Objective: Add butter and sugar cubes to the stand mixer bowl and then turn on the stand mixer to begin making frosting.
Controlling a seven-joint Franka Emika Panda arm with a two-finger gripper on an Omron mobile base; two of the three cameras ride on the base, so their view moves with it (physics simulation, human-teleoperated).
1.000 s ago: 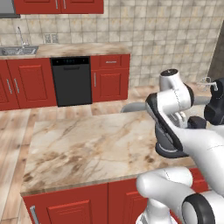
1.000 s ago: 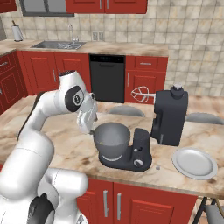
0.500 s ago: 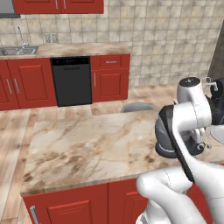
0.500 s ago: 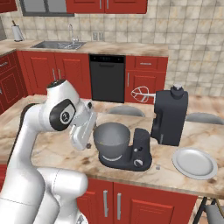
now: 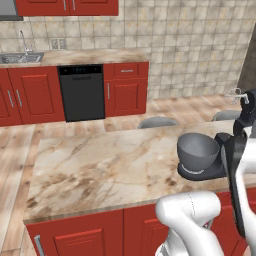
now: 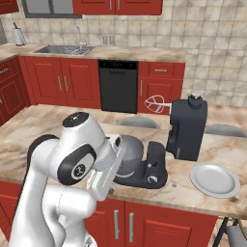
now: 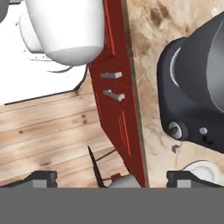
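Hovering past worktop (image 7: 175,52) front edge, end effector (image 7: 111,177) spread, empty; sugar cube (image 7: 176,149) lay beside mixer (image 7: 197,87) base knob (image 7: 175,129).

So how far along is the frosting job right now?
Little looks done. The deep grey metal bowl sits on the dark charcoal stand mixer, whose head is tilted up. One tiny tan sugar cube lies on the marble counter near the flat white plate. The tool is open and empty. Loading and switching on remain.
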